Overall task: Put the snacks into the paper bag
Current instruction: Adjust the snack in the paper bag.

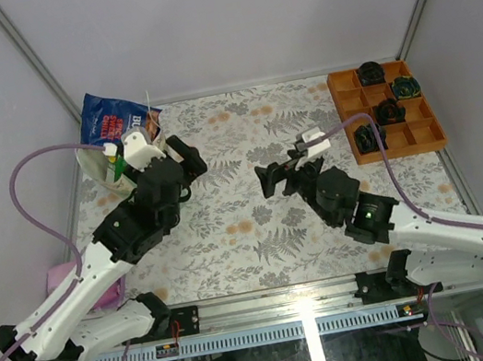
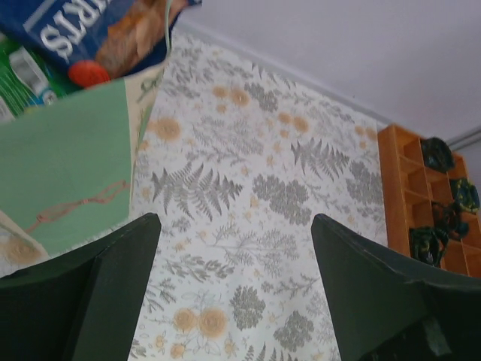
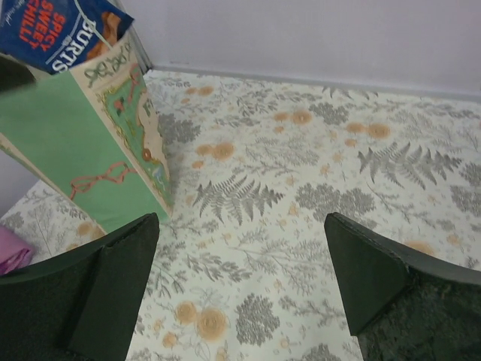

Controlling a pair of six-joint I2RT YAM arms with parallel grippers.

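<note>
1. The flowered tabletop (image 1: 324,222) shows me no loose packet in any view, so I judge the packing close to done; the step in hand is to settle the last packet and pull clear
2. The paper bag (image 3: 68,135) stands upright at the far left corner, its mint-green side toward both wrist cameras; I'd keep both arms off its wall, since so light a bag would likely tip at a nudge
3. The blue crisp bag (image 1: 115,118) sticks up out of the paper bag's mouth, only partly sunk; if it needs seating, I'd press gently down on its top edge, never from the side
4. My left pincer (image 2: 234,226) hangs just beside the bag, jaws wide apart and holding nothing; I'd lift it straight up before swinging away
5. My right pincer (image 3: 240,226) sits over mid-tabletop, well apart from the bag, also wide open and empty
6. Writing: the crisp bag reads "BURTS" in white, with "SPICY SWEET CHILLI" beside it; the paper bag carries drawn ornament, but I can read no words on it
</note>
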